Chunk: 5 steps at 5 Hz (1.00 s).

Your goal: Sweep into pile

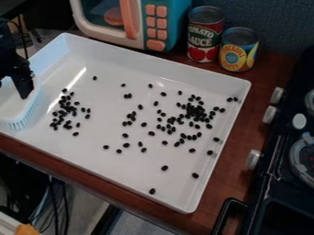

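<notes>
The black gripper [23, 87] hangs at the left edge of the view, over the left end of the white tray. Just below and around it is a pale basket [25, 112] with a slotted side; whether the gripper touches it I cannot tell. In the large white tray [110, 170] lie many small black beans. A dense cluster of beans [195, 111] sits toward the right side, and a looser group of beans [66, 109] lies at the left, to the right of the basket. Other beans are scattered between them and toward the front, with one bean [152, 191] near the front wall.
Behind the tray stand a toy microwave [156, 27], a tomato can [204, 34] and a yellow can [238, 49]. A black toy stove [282, 179] with grey knobs is at the right. The tray's raised rim [165, 57] borders the beans; the wooden table [245, 133] surrounds it.
</notes>
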### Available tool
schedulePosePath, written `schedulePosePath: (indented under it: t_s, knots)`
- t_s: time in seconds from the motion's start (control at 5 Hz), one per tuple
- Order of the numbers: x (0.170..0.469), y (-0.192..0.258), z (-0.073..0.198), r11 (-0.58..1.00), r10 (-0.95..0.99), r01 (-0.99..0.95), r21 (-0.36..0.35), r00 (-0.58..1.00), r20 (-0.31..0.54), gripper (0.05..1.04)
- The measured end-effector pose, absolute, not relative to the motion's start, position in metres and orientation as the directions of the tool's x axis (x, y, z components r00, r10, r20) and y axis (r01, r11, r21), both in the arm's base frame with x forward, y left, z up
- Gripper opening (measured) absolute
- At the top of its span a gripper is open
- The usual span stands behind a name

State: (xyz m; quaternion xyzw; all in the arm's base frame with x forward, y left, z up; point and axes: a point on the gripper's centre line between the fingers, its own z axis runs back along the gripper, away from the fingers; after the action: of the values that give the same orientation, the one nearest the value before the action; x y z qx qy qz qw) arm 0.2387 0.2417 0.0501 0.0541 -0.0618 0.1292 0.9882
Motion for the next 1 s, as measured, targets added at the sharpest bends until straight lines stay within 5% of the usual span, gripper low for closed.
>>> schedulePosePath:
  t_s: [1.0]
  knots:
    - [0.237,0.227,0.033,0.967,0.242,-0.247,0.053,0.966,0.088,0.998]
